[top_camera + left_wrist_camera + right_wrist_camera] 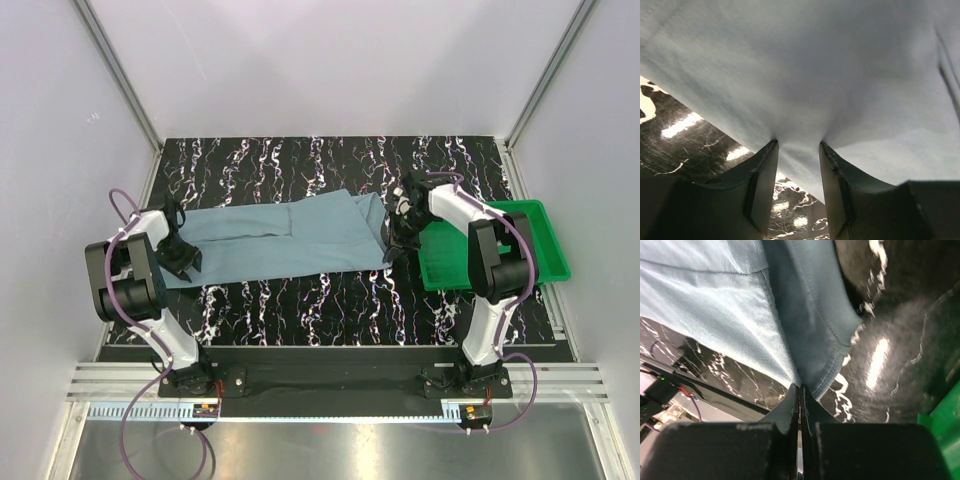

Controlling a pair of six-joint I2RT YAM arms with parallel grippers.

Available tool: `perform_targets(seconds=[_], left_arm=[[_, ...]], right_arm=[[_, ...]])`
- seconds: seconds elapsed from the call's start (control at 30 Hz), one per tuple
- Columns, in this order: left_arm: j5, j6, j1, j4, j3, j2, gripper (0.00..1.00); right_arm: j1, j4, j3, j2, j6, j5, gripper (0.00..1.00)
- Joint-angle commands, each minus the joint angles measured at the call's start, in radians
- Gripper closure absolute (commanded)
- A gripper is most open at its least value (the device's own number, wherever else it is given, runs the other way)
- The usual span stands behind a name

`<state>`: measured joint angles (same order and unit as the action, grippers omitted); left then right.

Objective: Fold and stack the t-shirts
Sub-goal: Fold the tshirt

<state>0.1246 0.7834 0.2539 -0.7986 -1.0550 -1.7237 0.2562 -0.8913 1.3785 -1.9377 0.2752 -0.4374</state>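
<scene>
the blue-grey t-shirt lies stretched left to right across the black marbled table, between the two arms. the left gripper is at the shirt's left end, its fingers narrowly apart with the cloth loose beneath them. the right gripper is pressed closed on the stitched edge at the right end, just beside the green tray.

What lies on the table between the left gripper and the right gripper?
The blue-grey t-shirt spans it, from left gripper to right gripper; the top external view shows this.
</scene>
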Motion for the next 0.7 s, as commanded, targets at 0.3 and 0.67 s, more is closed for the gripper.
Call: perform_targets(seconds=[0.3,0.67], left_arm=[[0.023,-0.072,0.045,-0.007,-0.01,-0.028,0.57],[0.032,-0.088,0.044,-0.008,0.018,0.016,0.56]], right_arm=[[-0.009,0.07,-0.162,0.123,-0.041,0.14,1.0],[-0.009,0.084,-0.255,0.105,0.064,0.083,0.98]])
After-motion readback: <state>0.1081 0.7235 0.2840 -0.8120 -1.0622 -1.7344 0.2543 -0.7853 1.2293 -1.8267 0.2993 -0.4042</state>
